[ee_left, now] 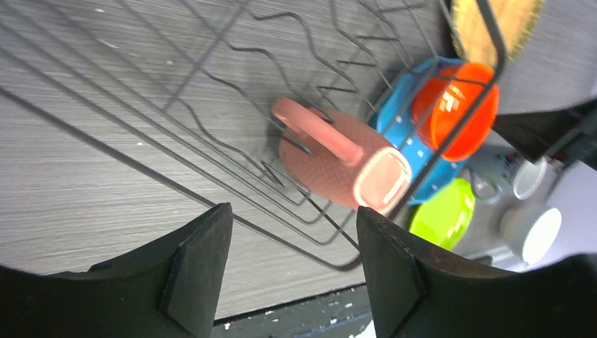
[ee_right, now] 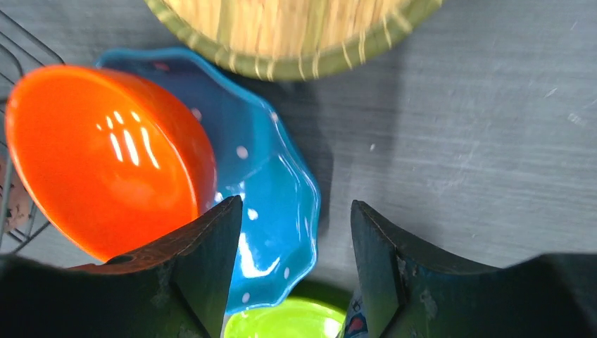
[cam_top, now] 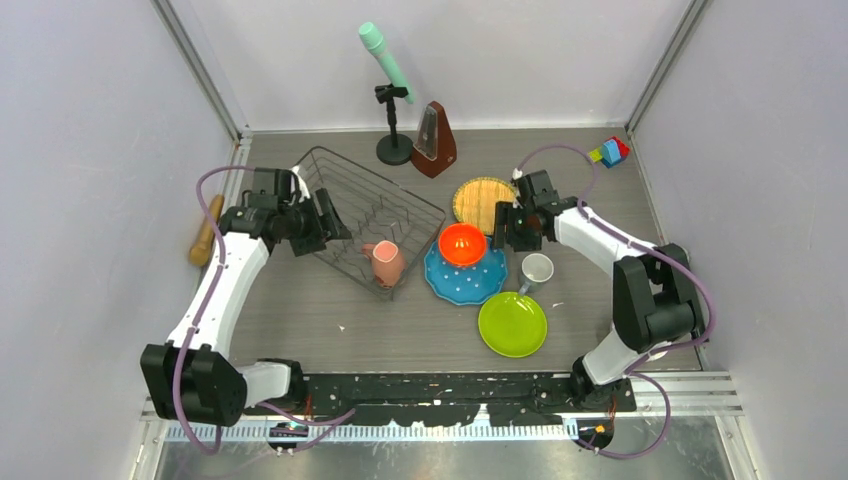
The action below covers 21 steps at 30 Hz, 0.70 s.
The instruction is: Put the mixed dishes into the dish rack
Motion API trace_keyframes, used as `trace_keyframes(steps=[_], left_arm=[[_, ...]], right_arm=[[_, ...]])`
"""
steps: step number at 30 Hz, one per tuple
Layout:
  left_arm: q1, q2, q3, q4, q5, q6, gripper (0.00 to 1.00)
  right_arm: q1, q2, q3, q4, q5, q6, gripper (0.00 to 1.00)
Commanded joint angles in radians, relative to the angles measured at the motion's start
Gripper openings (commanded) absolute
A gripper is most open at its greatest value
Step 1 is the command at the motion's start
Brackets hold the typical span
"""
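The dark wire dish rack (cam_top: 372, 205) stands left of centre, with the pinkish-tan mug (cam_top: 387, 263) standing upside down in the near corner. My left gripper (cam_top: 336, 222) is open and empty over the rack's left part; the mug (ee_left: 341, 163) shows ahead of its fingers (ee_left: 197, 267). The orange bowl (cam_top: 462, 243) sits on the blue dotted plate (cam_top: 470, 283). My right gripper (cam_top: 504, 232) is open and empty above that plate's right edge (ee_right: 281, 176), beside the bowl (ee_right: 105, 155). The yellow woven plate (cam_top: 483, 198), small grey mug (cam_top: 536, 270) and lime-green plate (cam_top: 512, 324) lie nearby. The white bowl is in view.
A brown metronome (cam_top: 435, 142) and a black stand holding a mint-green microphone (cam_top: 391, 95) stand at the back. Coloured toy blocks (cam_top: 610, 152) sit at the back right corner. A wooden handle-like piece (cam_top: 205, 232) lies by the left wall.
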Motion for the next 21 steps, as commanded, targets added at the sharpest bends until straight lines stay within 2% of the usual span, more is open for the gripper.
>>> trace_keyframes(steps=[1, 5, 8, 11, 18, 21], left_arm=[[0.003, -0.065, 0.009, 0.043, 0.204, 0.066, 0.68], [-0.002, -0.078, -0.005, 0.083, 0.279, 0.064, 0.68], [-0.030, -0.103, -0.017, 0.101, 0.217, 0.069, 0.69], [-0.045, -0.122, -0.034, 0.134, 0.220, 0.062, 0.69], [-0.084, -0.111, -0.029, 0.148, 0.237, 0.061, 0.69], [-0.094, -0.116, -0.020, 0.147, 0.234, 0.069, 0.67]], right_arm=[[-0.005, -0.089, -0.038, 0.073, -0.066, 0.034, 0.64], [0.010, -0.111, -0.033, 0.088, -0.107, 0.102, 0.64], [0.031, -0.121, -0.029, 0.096, -0.072, 0.145, 0.64], [0.044, -0.125, -0.034, 0.126, -0.058, 0.199, 0.62], [0.125, 0.003, 0.066, 0.067, 0.028, 0.197, 0.61], [0.138, 0.033, 0.084, 0.047, 0.062, 0.191, 0.58]])
